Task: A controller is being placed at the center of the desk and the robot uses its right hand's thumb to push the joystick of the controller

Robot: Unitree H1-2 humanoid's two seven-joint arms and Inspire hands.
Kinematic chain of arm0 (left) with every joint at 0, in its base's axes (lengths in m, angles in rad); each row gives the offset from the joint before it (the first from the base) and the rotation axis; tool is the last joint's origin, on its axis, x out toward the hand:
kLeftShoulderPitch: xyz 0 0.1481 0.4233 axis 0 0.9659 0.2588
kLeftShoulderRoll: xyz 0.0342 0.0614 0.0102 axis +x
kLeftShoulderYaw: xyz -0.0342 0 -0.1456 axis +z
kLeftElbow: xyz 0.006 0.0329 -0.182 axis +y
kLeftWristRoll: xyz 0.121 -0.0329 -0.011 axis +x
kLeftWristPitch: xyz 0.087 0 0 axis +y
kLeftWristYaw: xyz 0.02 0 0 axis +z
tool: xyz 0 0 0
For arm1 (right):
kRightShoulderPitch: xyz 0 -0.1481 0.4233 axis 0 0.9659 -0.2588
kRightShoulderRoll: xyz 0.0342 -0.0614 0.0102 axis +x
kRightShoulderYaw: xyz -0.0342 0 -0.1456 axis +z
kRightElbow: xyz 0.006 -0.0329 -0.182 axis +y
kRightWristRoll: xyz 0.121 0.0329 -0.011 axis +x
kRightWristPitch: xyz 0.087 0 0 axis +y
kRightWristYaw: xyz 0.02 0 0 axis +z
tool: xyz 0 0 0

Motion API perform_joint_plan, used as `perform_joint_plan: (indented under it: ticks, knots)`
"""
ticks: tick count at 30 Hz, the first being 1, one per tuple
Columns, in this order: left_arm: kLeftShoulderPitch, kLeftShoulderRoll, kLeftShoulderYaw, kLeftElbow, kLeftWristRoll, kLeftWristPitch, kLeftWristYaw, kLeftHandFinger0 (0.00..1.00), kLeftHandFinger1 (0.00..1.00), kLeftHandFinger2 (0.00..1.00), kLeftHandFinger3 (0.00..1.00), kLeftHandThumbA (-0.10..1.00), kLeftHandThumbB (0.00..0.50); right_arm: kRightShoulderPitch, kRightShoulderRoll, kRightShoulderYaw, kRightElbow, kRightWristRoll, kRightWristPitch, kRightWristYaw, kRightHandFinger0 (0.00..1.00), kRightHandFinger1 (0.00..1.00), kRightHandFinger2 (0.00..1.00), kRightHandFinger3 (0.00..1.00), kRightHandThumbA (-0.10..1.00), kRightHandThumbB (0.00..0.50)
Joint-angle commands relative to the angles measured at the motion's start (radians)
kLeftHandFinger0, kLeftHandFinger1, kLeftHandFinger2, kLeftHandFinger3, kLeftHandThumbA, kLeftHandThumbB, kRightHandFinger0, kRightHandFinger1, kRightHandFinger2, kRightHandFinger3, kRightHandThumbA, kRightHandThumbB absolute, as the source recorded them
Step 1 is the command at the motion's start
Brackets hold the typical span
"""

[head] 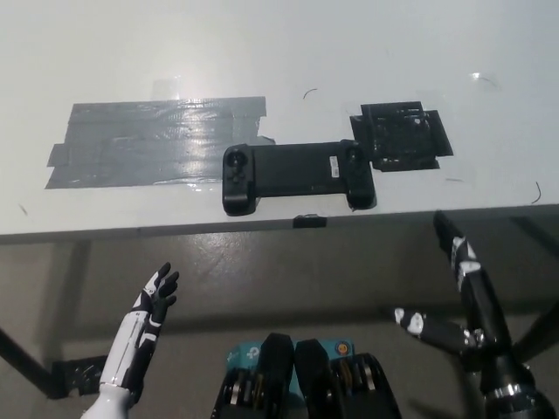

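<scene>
Controller [297, 177] sat flat at frame center, near the desk's [262, 52] front edge, with the left joystick [238, 163] and right joystick [353, 155] both untouched. Right hand [458, 301] was at lower right, below the desk edge, fingers spread and holding nothing (well apart from the controller). Left hand [148, 319] rested at lower left, fingers extended, empty. Grey tape patch [153, 140] at left, black tape patch [400, 137] just beside the controller's right end.
</scene>
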Motion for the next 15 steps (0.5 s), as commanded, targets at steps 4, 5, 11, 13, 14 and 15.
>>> perform_joint_plan:
  ticks: [4, 5, 11, 13, 14, 15]
  knots:
    - [-0.013, -0.001, 0.002, 0.011, 0.005, -0.042, 0.004, 1.00, 1.00, 1.00, 1.00, 0.97, 0.033, 0.003, 0.016, -0.007, 0.070, 0.054, -0.069, 0.034, 1.00, 1.00, 1.00, 1.00, 1.00, 0.231]
    - [-0.015, -0.002, 0.002, 0.015, 0.003, -0.045, 0.004, 1.00, 1.00, 1.00, 1.00, 0.97, 0.032, 0.004, 0.015, -0.006, 0.078, 0.053, -0.069, 0.036, 1.00, 1.00, 1.00, 1.00, 1.00, 0.224]
    - [-0.008, 0.001, 0.002, 0.009, 0.003, -0.044, 0.001, 1.00, 1.00, 1.00, 1.00, 0.98, 0.051, 0.005, 0.009, -0.004, 0.130, 0.034, -0.097, 0.036, 1.00, 1.00, 1.00, 1.00, 1.00, 0.233]
    - [-0.004, 0.001, 0.003, 0.007, 0.002, -0.046, 0.002, 1.00, 1.00, 1.00, 1.00, 0.98, 0.039, 0.007, 0.010, -0.002, 0.126, 0.020, -0.093, 0.030, 1.00, 1.00, 1.00, 1.00, 1.00, 0.236]
    - [-0.004, 0.001, 0.003, 0.008, 0.003, -0.047, 0.002, 1.00, 1.00, 1.00, 1.00, 0.98, 0.037, 0.007, 0.010, -0.002, 0.127, 0.019, -0.095, 0.030, 1.00, 1.00, 1.00, 1.00, 1.00, 0.229]
    - [-0.003, 0.002, 0.003, 0.009, 0.005, -0.048, 0.002, 1.00, 1.00, 1.00, 1.00, 0.98, 0.034, 0.006, 0.008, 0.001, 0.130, 0.013, -0.100, 0.029, 1.00, 1.00, 1.00, 1.00, 1.00, 0.227]
